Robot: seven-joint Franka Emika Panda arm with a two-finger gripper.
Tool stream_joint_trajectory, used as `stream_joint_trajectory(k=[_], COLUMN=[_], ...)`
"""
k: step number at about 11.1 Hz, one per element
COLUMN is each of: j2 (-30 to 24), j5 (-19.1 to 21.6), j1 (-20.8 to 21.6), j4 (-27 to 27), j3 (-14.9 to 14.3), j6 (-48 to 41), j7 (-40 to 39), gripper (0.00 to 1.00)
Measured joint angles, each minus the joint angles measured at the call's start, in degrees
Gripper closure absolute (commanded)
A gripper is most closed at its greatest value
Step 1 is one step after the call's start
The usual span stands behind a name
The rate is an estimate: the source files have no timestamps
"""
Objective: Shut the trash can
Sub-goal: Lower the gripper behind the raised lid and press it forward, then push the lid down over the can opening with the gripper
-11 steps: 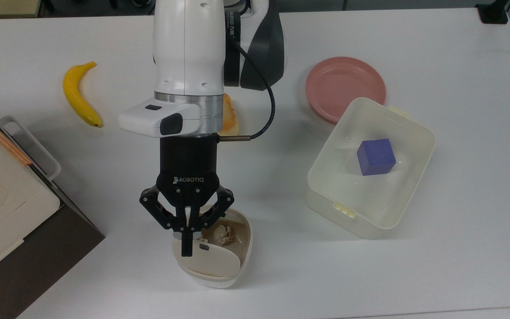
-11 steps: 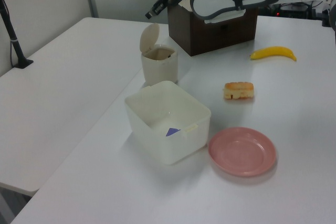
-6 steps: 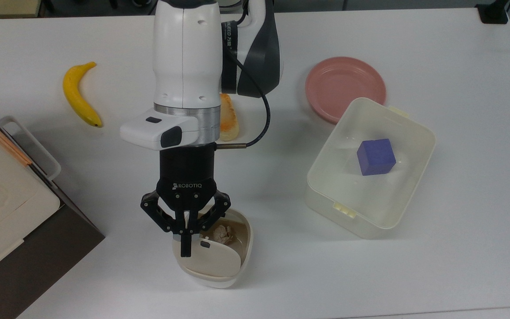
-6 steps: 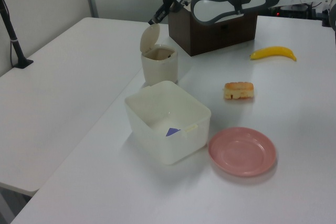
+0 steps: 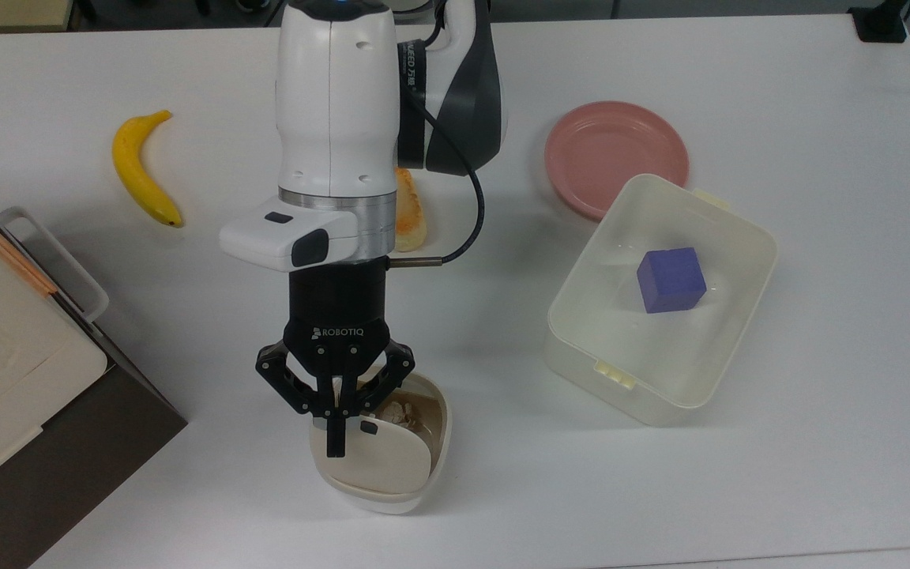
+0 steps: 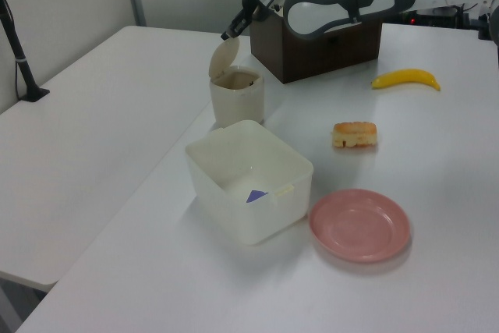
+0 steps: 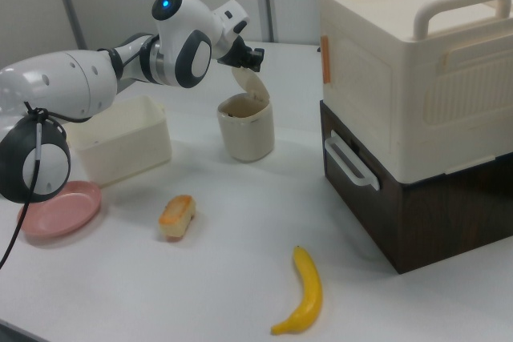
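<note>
Hand (image 5: 336,442), lower centre of the top view: fingers together, tip touching the raised lid (image 5: 380,466) of the trash can (image 5: 438,442) directly beneath.

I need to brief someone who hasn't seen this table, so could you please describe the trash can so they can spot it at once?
Start from the big brown-and-cream box stack at the table's edge; the trash can stands just beside it, under the gripper. It is a small cream, rounded-square bin with its hinged lid half raised, much smaller than the open rectangular container holding a blue cube.
</note>
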Motion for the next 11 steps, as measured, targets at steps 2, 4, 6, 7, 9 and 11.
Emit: stream_joint_trajectory(k=[2, 4, 6, 7, 9, 11], j2=[-0.75, -1.56, -1.86, -1.98, -2.26, -3.40], j5=[0.00, -0.03, -0.04, -0.05, -0.05, -0.05], j1=[0.15, 0.28, 0.39, 0.55, 0.90, 1.17], j4=[-0.88, -2.65, -4.02, -4.51, -5.21, -6.52], j3=[0.01, 0.01, 0.02, 0.03, 0.11, 0.11], j6=[0.00, 0.00, 0.00, 0.00, 0.00, 0.00], j7=[0.00, -0.21, -0.40, -0.62, -0.92, -0.98], gripper=[1.00, 1.00, 1.00, 1.00, 1.00, 1.00])
